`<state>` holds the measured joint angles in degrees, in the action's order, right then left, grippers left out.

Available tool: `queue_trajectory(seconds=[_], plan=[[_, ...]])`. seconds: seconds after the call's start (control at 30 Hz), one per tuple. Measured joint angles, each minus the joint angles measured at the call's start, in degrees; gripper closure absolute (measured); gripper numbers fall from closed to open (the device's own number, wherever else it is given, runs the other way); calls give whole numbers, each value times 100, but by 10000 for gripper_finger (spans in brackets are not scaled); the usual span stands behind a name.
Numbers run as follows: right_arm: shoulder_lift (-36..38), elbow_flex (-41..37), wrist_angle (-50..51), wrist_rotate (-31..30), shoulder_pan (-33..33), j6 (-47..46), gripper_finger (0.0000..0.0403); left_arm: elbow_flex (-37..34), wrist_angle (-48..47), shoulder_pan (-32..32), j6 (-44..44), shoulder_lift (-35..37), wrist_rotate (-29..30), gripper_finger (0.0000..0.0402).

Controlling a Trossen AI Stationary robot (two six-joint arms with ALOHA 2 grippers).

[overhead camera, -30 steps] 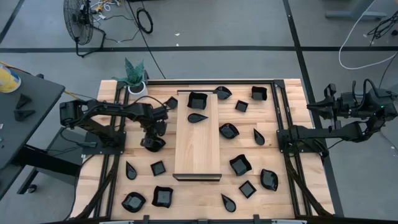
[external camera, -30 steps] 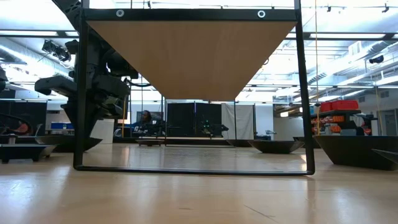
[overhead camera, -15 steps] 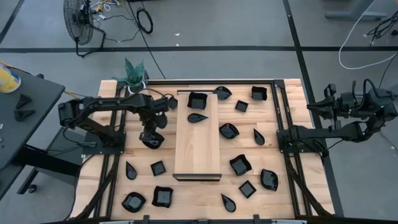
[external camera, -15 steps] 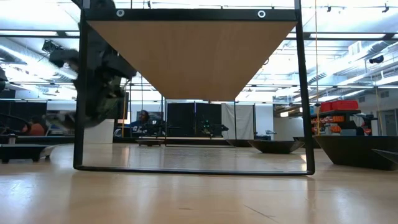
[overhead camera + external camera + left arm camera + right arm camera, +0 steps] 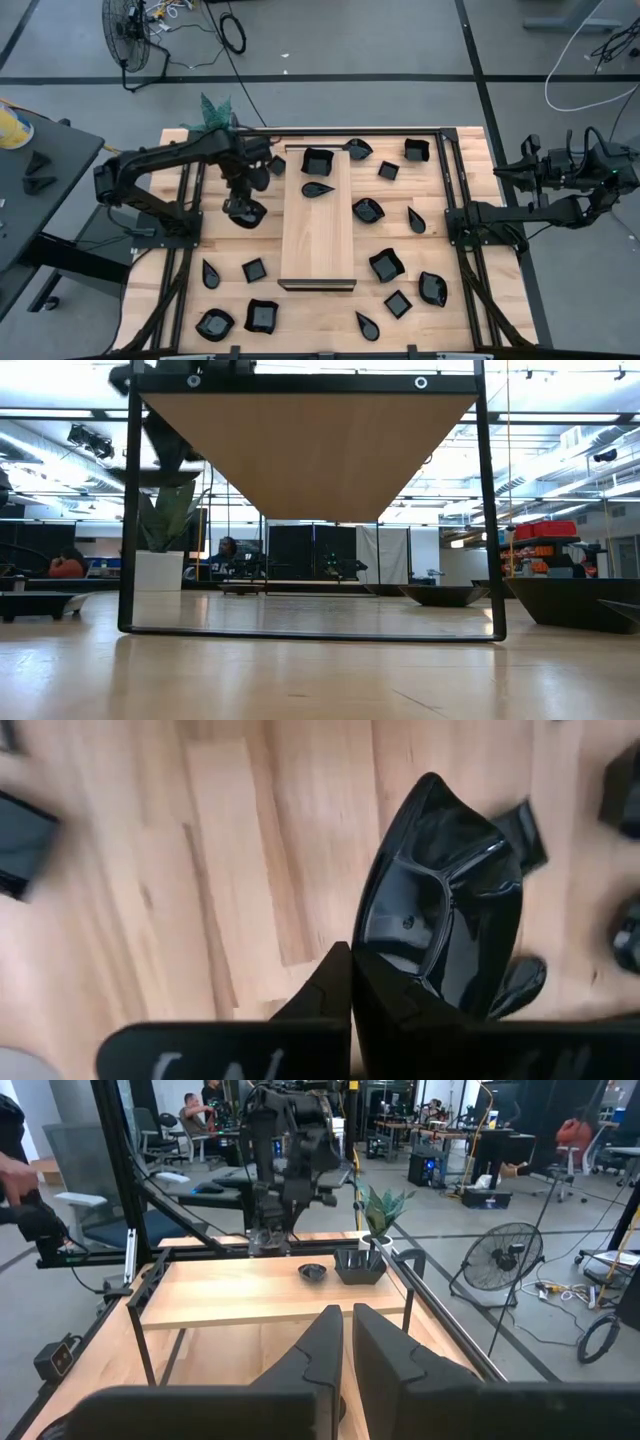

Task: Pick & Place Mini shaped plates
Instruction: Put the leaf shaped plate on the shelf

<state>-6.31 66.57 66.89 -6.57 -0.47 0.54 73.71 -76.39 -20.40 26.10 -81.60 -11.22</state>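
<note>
Holding a glossy black wavy-rimmed dish by its rim, left gripper with fingers pinched on it, lifted above bare table left of the long pale wooden board. Behind that arm, at the table's far left corner, a potted green plant. Lying on the board, a square black dish at its far end and a teardrop dish just nearer. Scattered around the board on the wooden table, many more mini shaped plates: squares, teardrops, wavy bowls, most to the right and along the near edge. Parked off the table's right side, right gripper, fingers pressed together, holding nothing.
</note>
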Motion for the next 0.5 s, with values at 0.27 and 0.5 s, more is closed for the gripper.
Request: queue_trajectory(seconds=[0.27, 0.5], plan=[[1, 0, 0, 0, -1, -1, 369, 876, -47, 362, -509, -16, -61, 400], [1, 1, -1, 0, -1, -2, 369, 1129, 867, 721, -967, -226, -574, 400]])
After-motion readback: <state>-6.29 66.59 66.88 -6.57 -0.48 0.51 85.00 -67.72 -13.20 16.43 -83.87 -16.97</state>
